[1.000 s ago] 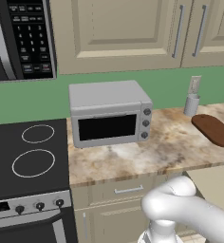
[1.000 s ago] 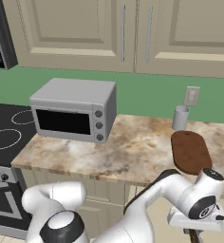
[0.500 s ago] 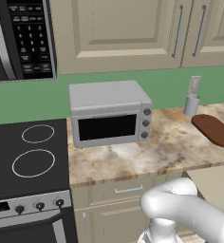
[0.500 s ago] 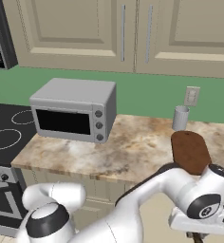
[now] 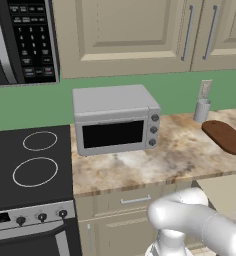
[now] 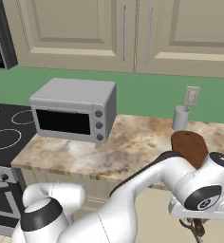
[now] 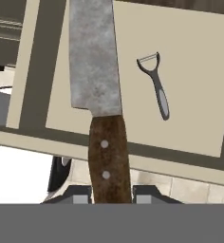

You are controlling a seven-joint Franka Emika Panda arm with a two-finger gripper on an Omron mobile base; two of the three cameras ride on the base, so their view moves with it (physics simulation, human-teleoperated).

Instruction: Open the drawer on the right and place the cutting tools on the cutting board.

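Observation:
My gripper [image 7: 111, 194] is shut on the brown riveted handle of a knife [image 7: 97, 71], whose broad grey blade points away from the hand, over the open drawer [image 7: 199, 71]. A dark-handled peeler [image 7: 157, 88] lies on the drawer's pale floor, right of the blade. In the right base view the gripper [image 6: 195, 228] hangs low in front of the counter, below the dark reddish-brown cutting board [image 6: 190, 146]. The board [image 5: 226, 136] lies bare at the counter's right end, and the drawer's pale inside [image 5: 224, 192] shows beneath it.
A grey toaster oven [image 5: 115, 120] stands at the counter's left end. A grey cup [image 5: 202, 110] sits by the wall outlet, just behind the board. The black stove [image 5: 30, 165] is at the left, with the microwave [image 5: 20, 40] above it. Beige wall cabinets hang overhead.
The hand, with the knife in it, has shifted slightly up and to the right in the right base view. Nothing on the counter has moved.

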